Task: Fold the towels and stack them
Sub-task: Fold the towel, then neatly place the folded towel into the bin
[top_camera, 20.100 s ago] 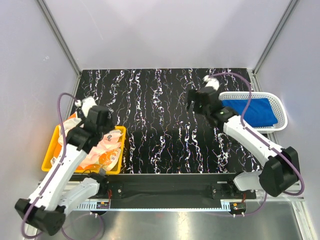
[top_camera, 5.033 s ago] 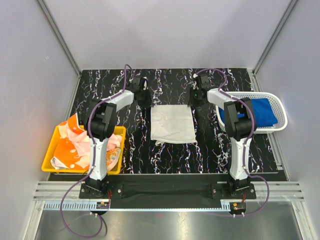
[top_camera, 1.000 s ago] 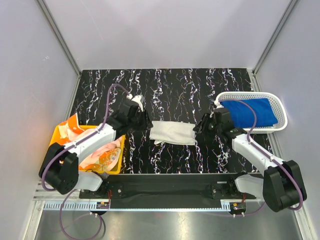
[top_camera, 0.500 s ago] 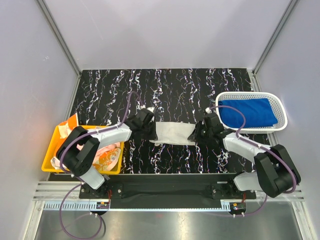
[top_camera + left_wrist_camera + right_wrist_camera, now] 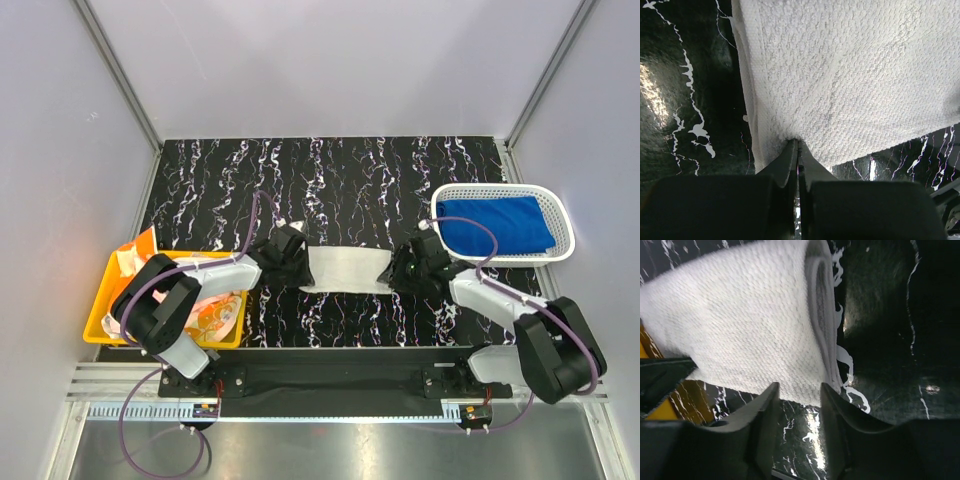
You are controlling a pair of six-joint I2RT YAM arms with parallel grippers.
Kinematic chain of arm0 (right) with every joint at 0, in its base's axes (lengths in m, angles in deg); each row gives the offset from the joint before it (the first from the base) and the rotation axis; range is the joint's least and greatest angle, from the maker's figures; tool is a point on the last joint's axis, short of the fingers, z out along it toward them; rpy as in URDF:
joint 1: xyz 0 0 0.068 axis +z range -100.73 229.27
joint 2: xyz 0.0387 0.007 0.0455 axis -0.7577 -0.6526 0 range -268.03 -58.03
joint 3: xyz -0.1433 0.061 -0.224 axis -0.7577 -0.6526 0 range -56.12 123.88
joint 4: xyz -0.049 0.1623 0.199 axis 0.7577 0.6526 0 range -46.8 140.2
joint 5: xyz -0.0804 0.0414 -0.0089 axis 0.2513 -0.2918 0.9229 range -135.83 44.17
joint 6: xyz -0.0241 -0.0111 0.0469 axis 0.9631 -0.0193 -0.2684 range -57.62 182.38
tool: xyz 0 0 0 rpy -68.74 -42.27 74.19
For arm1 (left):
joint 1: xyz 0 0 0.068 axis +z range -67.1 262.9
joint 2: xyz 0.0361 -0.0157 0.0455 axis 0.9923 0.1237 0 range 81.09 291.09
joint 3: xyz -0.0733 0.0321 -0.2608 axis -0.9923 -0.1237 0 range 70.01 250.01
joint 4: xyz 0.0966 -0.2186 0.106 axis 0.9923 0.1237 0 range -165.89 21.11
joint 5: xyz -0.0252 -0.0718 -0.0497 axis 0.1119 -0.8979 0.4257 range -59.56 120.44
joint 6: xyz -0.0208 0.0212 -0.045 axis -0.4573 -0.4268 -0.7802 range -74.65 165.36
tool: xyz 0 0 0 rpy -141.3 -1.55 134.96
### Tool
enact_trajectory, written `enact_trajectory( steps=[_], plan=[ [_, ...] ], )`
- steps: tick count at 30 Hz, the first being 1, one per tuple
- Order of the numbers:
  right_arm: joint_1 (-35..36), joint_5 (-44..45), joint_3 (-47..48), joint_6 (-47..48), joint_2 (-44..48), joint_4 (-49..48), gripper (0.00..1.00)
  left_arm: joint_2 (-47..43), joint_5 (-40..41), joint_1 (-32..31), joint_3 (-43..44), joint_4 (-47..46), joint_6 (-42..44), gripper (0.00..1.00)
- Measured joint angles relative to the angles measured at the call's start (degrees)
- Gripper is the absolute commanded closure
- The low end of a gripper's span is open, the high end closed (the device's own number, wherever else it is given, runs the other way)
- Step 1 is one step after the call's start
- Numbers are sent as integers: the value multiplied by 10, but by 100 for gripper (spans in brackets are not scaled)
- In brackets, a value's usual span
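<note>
Between two claws (image 5: 298, 264) (image 5: 398, 271), one off-white towel (image 5: 345, 270)

folded towel (image 5: 346, 270) lies mid-table (image 5: 330, 180); bin (image 5: 96, 318) with loose towels (image 5: 215, 315) at left, basket (image 5: 562, 215) holding another towel (image 5: 497, 222) at right.

Pale grey walls (image 5: 330, 60) with metal corner posts (image 5: 115, 72) enclose a black table (image 5: 330, 170) veined in white.

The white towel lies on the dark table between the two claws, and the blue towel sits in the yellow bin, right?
Not quite. The top external view shows the blue towel in the white basket on the right, not the yellow bin. The white towel does lie on the dark table between the left gripper and the right gripper.
</note>
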Motion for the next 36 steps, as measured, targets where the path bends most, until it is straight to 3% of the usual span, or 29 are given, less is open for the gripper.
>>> enact_trajectory(
  steps=[7, 20, 23, 27, 28, 31, 36],
  plan=[
    [0, 79, 86, 34, 26, 66, 42, -2, 6, -1, 11, 26, 4, 97],
    [3, 95, 114, 82, -127, 38, 42, -63, 10, -1, 50, 83, 25, 95],
    [16, 98, 128, 82, -148, 21, 49, -79, 10, -1, 51, 89, 31, 95],
    [40, 112, 158, 80, -184, 15, 68, -97, 11, -1, 51, 103, 33, 95],
    [45, 117, 163, 79, -190, 15, 83, -104, 11, -1, 51, 106, 33, 95],
    [56, 132, 172, 77, -199, 24, 100, -130, 11, -1, 51, 110, 33, 95],
    [61, 165, 185, 83, -193, 72, 100, -193, 13, -1, 39, 116, 33, 95]
  ],
)
